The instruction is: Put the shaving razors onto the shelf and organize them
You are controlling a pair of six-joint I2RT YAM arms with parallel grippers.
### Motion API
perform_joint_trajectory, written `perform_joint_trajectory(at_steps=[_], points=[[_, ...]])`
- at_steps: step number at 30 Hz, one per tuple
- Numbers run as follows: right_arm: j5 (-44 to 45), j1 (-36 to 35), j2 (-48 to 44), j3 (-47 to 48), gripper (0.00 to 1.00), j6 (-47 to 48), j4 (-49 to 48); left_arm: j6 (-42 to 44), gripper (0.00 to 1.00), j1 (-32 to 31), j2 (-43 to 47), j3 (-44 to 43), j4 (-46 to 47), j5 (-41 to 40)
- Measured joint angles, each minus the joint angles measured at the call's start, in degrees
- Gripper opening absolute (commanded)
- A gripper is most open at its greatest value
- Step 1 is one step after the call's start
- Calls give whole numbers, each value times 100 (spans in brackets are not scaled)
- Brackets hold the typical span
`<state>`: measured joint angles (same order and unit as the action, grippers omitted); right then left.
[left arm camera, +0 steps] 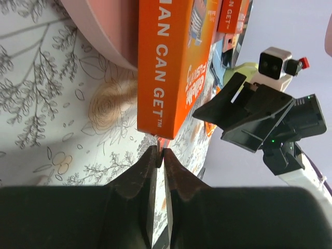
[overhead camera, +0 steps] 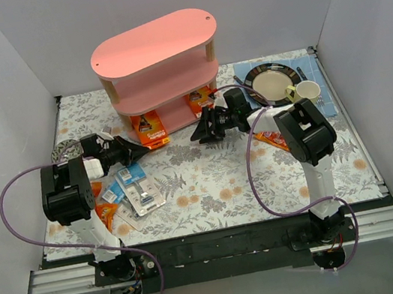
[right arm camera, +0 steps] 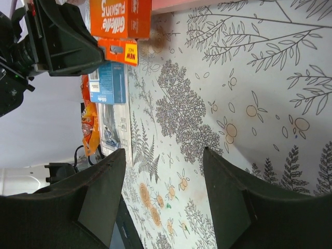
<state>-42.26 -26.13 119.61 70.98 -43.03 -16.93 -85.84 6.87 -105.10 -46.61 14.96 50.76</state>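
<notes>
shaving razor pack [left arm camera: 171, 62] leans at shelf [overhead camera: 155, 44] base, pinched by left claw [left arm camera: 160, 155]; right claw [right arm camera: 163, 155] released.

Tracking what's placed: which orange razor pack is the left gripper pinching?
The orange razor pack at the shelf's front left, its edge caught in the shut left gripper; the other orange pack sits untouched farther right.
</notes>
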Motion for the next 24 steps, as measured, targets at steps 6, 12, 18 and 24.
perform_joint_trajectory(at_steps=[6, 12, 18, 24], points=[[-17, 15, -63, -68, 69, 0, -15, -149, 12, 20, -289, -229, 39, -68], [-26, 33, -70, -72, 69, 13, -20, -321, 13, 20, -457, -315, 92, -74], [-26, 46, -70, -70, 69, 39, -20, -448, 14, 20, -675, -535, 184, -107], [-26, 52, -70, -76, 69, 92, -20, -531, 29, 20, -730, -673, 221, -227]])
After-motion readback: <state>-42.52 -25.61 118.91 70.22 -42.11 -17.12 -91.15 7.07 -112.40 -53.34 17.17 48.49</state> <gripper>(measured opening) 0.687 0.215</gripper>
